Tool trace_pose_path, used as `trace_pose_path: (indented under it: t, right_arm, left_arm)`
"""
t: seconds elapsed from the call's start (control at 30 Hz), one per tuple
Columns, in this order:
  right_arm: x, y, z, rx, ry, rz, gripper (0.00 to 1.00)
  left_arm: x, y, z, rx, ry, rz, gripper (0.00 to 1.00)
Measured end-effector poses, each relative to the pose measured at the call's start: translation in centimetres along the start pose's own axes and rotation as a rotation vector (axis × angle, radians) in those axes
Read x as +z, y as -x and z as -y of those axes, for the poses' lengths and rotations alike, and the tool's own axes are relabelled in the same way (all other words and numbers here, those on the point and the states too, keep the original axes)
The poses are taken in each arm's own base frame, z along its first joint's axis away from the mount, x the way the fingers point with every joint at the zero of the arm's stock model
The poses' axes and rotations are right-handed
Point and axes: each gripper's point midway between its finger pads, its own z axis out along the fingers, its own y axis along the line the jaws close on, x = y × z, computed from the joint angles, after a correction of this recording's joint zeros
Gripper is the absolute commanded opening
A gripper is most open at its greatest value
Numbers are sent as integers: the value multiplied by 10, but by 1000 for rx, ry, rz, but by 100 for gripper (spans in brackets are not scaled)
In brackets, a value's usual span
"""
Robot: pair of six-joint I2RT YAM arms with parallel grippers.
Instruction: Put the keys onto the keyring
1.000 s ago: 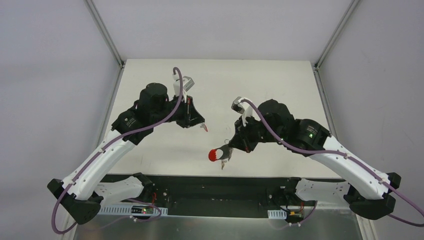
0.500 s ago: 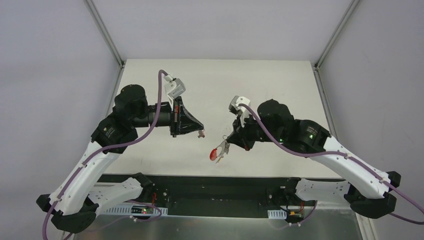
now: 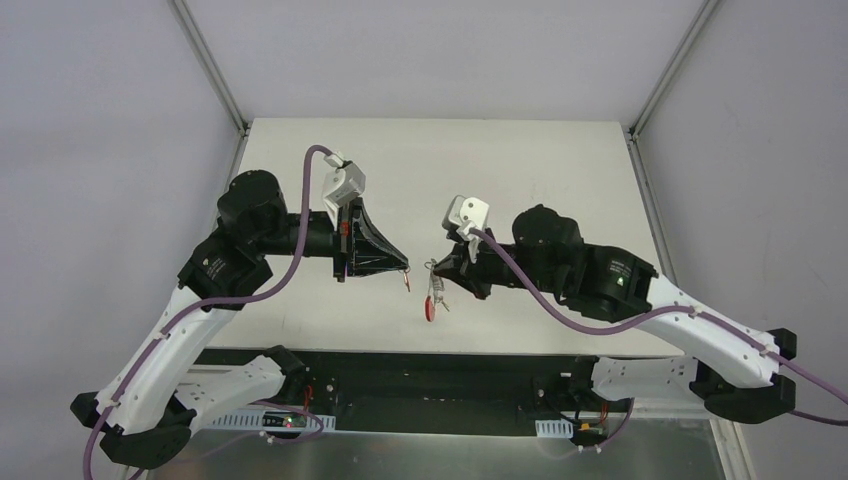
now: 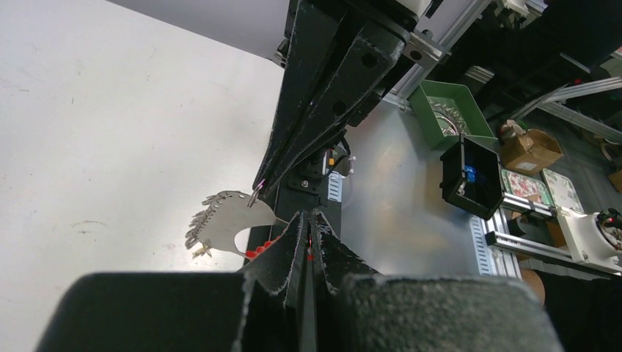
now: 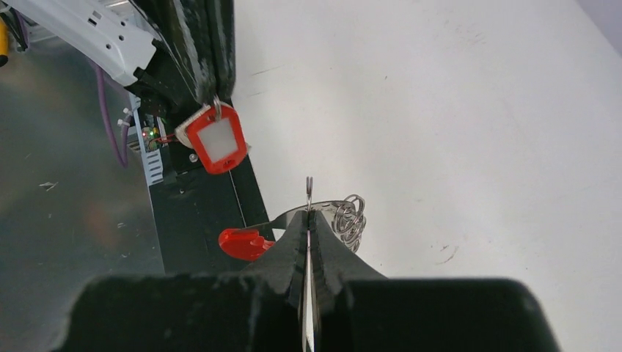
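Note:
My left gripper (image 3: 403, 266) is shut on the small ring of a red plastic key tag (image 5: 215, 143) with a white insert. The tag hangs below its fingertips (image 5: 213, 81), also in the top view (image 3: 408, 281). No key blade shows. My right gripper (image 3: 437, 272) is shut on the keyring (image 4: 220, 216), a flat curved silvery plate with a row of holes. It carries several small wire rings (image 5: 350, 218) and a red plastic end (image 5: 244, 242) that hangs down (image 3: 430, 307). Both grippers are raised over the table's near edge, tips facing and a small gap apart.
The white table (image 3: 500, 170) lies beyond the grippers. The black base rail (image 3: 420, 365) runs below them. Metal frame posts (image 3: 215, 75) stand at the back corners. A green bin (image 4: 449, 110) and a black box (image 4: 473, 180) sit off the table.
The right gripper moved up and left toward the left gripper, and the keyring swung to hang straight down. The left arm drew back and turned, its gripper now pointing right.

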Motion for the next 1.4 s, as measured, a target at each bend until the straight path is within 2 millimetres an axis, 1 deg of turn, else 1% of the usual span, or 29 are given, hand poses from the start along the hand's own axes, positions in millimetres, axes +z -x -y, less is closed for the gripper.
trace_pose_path:
  t: [0.2,0.5,0.8,0.97,1.1,1.4]
  right_arm:
    - [7,20,-4,-46,-6,38,0]
    - [12,34,-11,-77,-19,58,0]
    - [14,49,-13,-84,-52,68,0]
    - [18,48,-11,-81,-76,54,0]
    - [20,43,-10,-82,-81,30,0]
    - [18,42,-12,-64,-79,15,0]
  left_arm:
    - [0,1,0,8,-3,5,0]
    - [1,2,-1,12,1,10,0]
    - [2,5,-12,11,61,24,0]
    - [2,2,-17,-1,83,16,0]
    - [1,1,-21,-4,108,12,0]
    - [-1,2,-24,10,134,23,0]
